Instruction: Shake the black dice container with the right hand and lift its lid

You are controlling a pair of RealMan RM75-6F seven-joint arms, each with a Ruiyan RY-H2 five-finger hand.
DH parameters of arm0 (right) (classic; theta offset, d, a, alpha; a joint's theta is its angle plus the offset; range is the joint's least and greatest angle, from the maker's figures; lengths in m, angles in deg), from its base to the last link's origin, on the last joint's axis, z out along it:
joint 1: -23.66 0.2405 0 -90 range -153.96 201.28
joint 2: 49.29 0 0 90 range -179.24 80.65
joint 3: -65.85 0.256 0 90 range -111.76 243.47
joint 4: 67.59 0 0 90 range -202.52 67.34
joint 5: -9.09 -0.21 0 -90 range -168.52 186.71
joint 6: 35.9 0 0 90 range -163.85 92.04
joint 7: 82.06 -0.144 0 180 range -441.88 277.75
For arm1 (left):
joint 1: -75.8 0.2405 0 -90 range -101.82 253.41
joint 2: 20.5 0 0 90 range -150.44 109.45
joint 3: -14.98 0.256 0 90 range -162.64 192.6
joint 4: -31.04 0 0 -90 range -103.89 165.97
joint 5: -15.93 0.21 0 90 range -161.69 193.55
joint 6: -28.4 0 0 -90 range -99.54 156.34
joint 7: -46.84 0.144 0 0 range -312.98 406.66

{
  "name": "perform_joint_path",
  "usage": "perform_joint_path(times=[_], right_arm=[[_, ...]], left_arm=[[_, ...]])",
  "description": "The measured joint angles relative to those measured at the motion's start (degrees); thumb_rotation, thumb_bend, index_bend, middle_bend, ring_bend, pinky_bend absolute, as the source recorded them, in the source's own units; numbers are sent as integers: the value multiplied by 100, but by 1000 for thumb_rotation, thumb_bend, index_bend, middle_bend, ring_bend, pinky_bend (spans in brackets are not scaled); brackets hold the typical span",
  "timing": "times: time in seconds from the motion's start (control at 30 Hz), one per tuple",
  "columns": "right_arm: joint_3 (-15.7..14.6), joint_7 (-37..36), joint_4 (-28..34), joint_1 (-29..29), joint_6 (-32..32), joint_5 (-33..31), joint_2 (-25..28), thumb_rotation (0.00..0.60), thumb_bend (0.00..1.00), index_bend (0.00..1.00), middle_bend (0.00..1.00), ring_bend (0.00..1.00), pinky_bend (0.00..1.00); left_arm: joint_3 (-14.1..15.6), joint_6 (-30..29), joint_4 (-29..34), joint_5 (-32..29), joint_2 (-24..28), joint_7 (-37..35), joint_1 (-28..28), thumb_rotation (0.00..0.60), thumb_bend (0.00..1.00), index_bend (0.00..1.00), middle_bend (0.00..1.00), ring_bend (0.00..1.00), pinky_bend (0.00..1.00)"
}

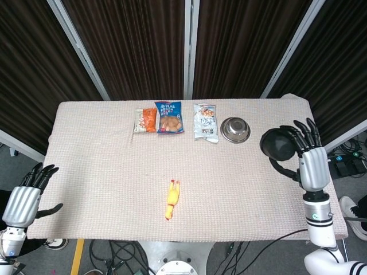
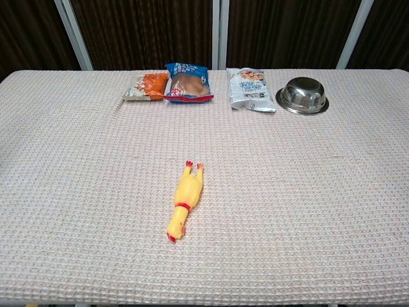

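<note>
In the head view my right hand (image 1: 309,163) holds the black dice container (image 1: 279,144) up in the air over the right side of the table, fingers wrapped around its round body. The container looks like a dark dome with its lid still on. My left hand (image 1: 26,197) hangs off the table's left front corner with fingers apart and nothing in it. The chest view shows neither hand nor the container.
A steel bowl (image 1: 235,129) (image 2: 302,96) stands at the back right, just left of the raised container. Three snack bags (image 1: 170,117) (image 2: 187,82) lie along the back. A yellow rubber chicken (image 1: 171,199) (image 2: 182,200) lies mid-table on the woven cloth (image 1: 103,172).
</note>
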Motion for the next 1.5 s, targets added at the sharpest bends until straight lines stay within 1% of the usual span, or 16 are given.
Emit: perform_joint_path(times=[0.1, 0.2, 0.33, 0.37, 0.47, 0.57, 0.63, 0.8, 0.87, 0.93, 1.03, 1.13, 1.2, 1.3, 1.37, 1.5], right_arm=[[-55, 86, -122, 0, -138, -142, -31, 600, 209, 359, 469, 125, 0], [-112, 306, -144, 32, 297, -444, 5, 600, 217, 365, 469, 125, 0], [-176, 790, -70, 114, 1634, -1060, 114, 600, 224, 375, 470, 125, 0], [-195, 983, -20, 148, 2119, -1309, 164, 600, 224, 375, 470, 125, 0], [-237, 1501, 167, 241, 3179, -2054, 320, 600, 224, 375, 470, 125, 0], [-249, 1824, 300, 291, 3721, -2626, 413, 600, 223, 375, 470, 126, 0], [-241, 1846, 340, 304, 3773, -2726, 435, 600, 222, 375, 471, 126, 0], [-229, 1723, 323, 378, 3516, -2662, 392, 600, 220, 375, 479, 126, 0], [-245, 1701, 326, 472, 3660, -2615, 322, 600, 220, 375, 479, 126, 0], [-255, 1673, 352, 607, 3901, -2531, 198, 600, 219, 375, 479, 126, 0], [-256, 1642, 455, 915, 4263, -2257, -154, 600, 219, 375, 479, 126, 0], [-248, 1695, 641, 1178, 4335, -1896, -485, 600, 219, 375, 480, 127, 0], [-245, 1806, 763, 1270, 4241, -1731, -564, 600, 218, 375, 480, 127, 0], [-257, 1864, 760, 1142, 3928, -1749, -391, 600, 219, 376, 480, 127, 0], [-273, 1814, 625, 924, 3680, -1879, -111, 600, 221, 380, 480, 126, 0], [-325, 1392, 284, 562, 3528, -2134, 358, 600, 224, 389, 485, 125, 0]], left_arm=[[5, 6, 8, -6, 7, 8, 2, 600, 86, 130, 110, 27, 168], [20, 21, 5, -15, 6, 6, 9, 600, 86, 130, 110, 28, 168], [39, 71, 8, -28, 7, 1, 3, 600, 85, 131, 110, 28, 168], [40, 73, 11, -27, 8, -4, 2, 600, 86, 131, 110, 28, 168], [43, 69, 16, -24, 12, -20, 3, 600, 86, 131, 110, 27, 168], [46, 74, 15, -26, 20, -37, 3, 600, 86, 130, 110, 28, 168], [47, 79, 16, -24, 26, -35, 0, 600, 86, 130, 110, 28, 168], [44, 111, 46, -40, 35, -74, -11, 600, 85, 130, 110, 28, 168], [45, 120, 46, -51, 37, -46, -12, 600, 86, 131, 110, 27, 167], [49, 145, 51, -87, 39, -35, -8, 600, 86, 131, 110, 28, 166], [46, 182, 51, -152, 59, -29, -1, 600, 85, 131, 110, 28, 165], [31, 184, 37, -179, 65, -64, 0, 600, 85, 130, 110, 27, 165], [27, 188, 18, -186, 58, -98, -1, 600, 85, 131, 110, 27, 165], [34, 198, -43, -177, 32, -161, -4, 600, 85, 130, 110, 28, 165], [41, 210, -92, -169, 16, -216, -8, 600, 86, 131, 110, 28, 165], [28, 208, -122, -166, -12, -264, -19, 600, 85, 130, 110, 28, 164]])
